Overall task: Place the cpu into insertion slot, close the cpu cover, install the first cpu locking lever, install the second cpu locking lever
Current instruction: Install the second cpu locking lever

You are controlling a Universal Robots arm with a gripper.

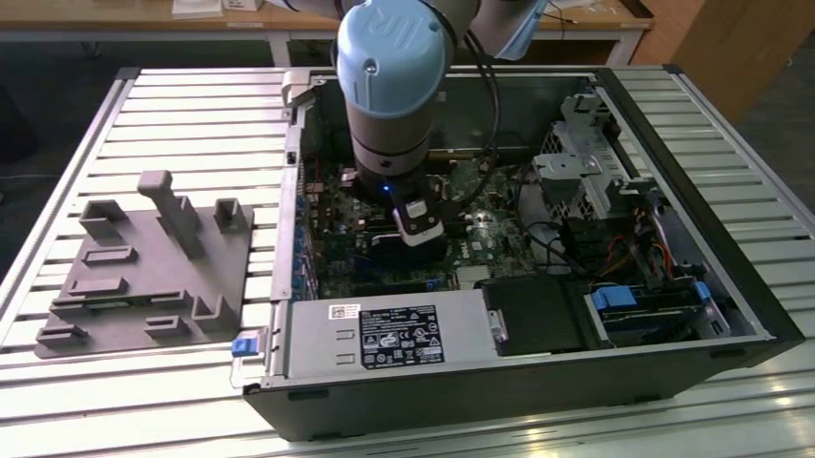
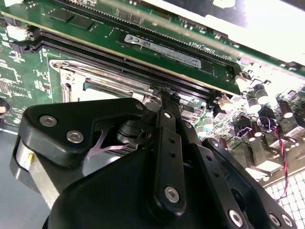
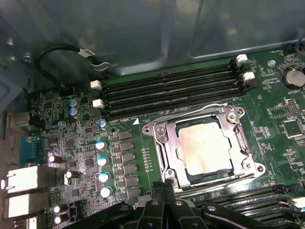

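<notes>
The cpu (image 3: 206,145), a dull silver square, lies flat inside the insertion slot (image 3: 249,165) on the green board. The cpu cover (image 3: 163,143), a silvery frame with a square window, lies down over the chip's edges. One thin wire lever (image 3: 190,113) runs along the socket side facing the memory slots. Another wire (image 3: 217,184) runs along the opposite side. My gripper (image 3: 164,185) is shut, its fingertips pressed together right at the socket's edge, by a corner of the frame (image 2: 164,95). In the exterior view the gripper (image 1: 418,237) reaches down into the open computer case.
Long black memory slots (image 3: 171,90) sit beside the socket, one holding a green module (image 2: 167,47). Capacitors (image 3: 101,162) and a looped black cable (image 3: 62,50) are nearby. A grey parts fixture (image 1: 140,267) lies at the exterior view's left. The power supply (image 1: 382,334) and a drive cage (image 1: 574,162) crowd the case.
</notes>
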